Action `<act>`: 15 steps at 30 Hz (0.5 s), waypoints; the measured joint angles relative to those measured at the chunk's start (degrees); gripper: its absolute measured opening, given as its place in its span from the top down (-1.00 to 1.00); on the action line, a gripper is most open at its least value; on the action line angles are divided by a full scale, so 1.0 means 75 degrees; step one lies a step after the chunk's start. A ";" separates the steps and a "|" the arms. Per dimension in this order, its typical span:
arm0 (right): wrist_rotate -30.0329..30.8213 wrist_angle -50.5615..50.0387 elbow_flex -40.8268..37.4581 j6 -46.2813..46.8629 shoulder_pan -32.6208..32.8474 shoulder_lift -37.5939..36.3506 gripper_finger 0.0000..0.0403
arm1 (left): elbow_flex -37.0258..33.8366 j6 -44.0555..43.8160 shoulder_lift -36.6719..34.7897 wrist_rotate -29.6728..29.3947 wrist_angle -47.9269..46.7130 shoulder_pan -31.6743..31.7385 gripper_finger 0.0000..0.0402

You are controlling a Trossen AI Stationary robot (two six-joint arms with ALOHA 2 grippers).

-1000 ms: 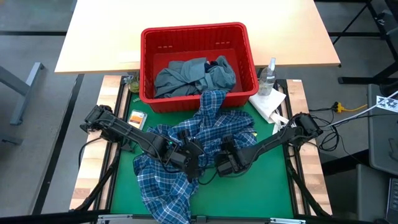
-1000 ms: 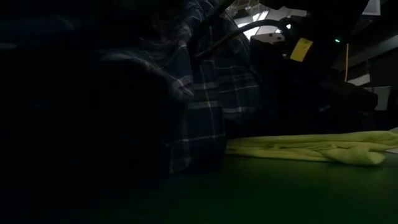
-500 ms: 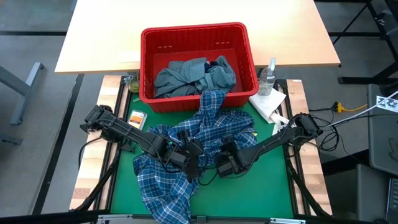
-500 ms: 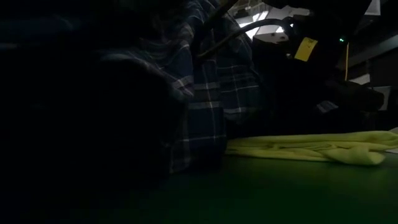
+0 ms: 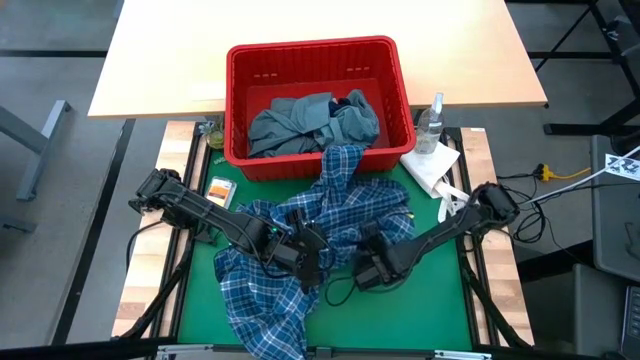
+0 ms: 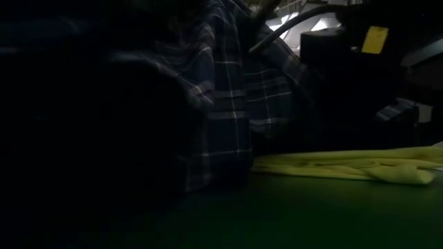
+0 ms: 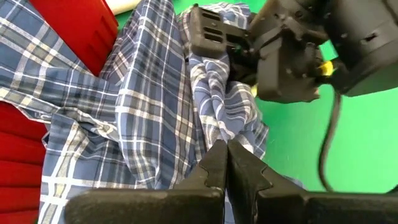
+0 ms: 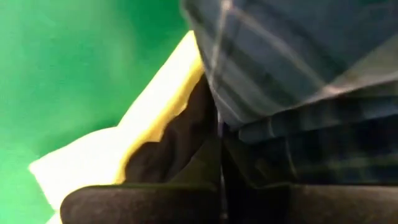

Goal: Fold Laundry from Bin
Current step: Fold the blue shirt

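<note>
The blue-white plaid shirt hangs over the front rim of the red bin and spreads down onto the green mat. Inside the bin lie a grey-blue garment and a dark navy one. Both grippers meet over the middle of the shirt: my left gripper is shut on it, and my right gripper is shut on it beside the left one. A yellow garment lies flat on the mat under the shirt's right part. My left gripper pinches a gathered bunch of the plaid cloth between its two fingers, several layers together. The fingers slant down from the table's left. The bunch stands raised above the mat, and the rest trails off toward the bin. My right gripper is shut on an edge of the plaid shirt, pinched between its two fingers; one layer or several, I cannot tell. It comes steeply from above, slanting in from the table's right. The yellow garment lies just below the held cloth.
A clear spray bottle and a white paper towel stand right of the bin. A small orange card lies at the mat's far left. A dark cable loops on the mat near the grippers. A pale wooden table lies behind.
My right gripper has shut on the plaid shirt, tipped a little and edged toward the table's right edge. The cloth by it has been drawn slightly that way. My left gripper has kept its hold.
</note>
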 joint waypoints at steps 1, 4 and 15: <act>-0.0011 -0.0002 0.0000 0.0003 0.0059 0.0000 0.99 | 0.0000 0.0000 0.0001 0.0000 0.0002 0.0000 1.00; -0.0010 -0.0053 0.0000 0.0004 0.0195 0.0000 0.99 | 0.0000 0.0000 0.0003 0.0000 0.0002 -0.0003 1.00; -0.0580 -0.0109 0.0000 -0.0019 0.0486 0.0000 0.99 | 0.0000 -0.0001 0.0009 0.0012 0.0004 0.0000 1.00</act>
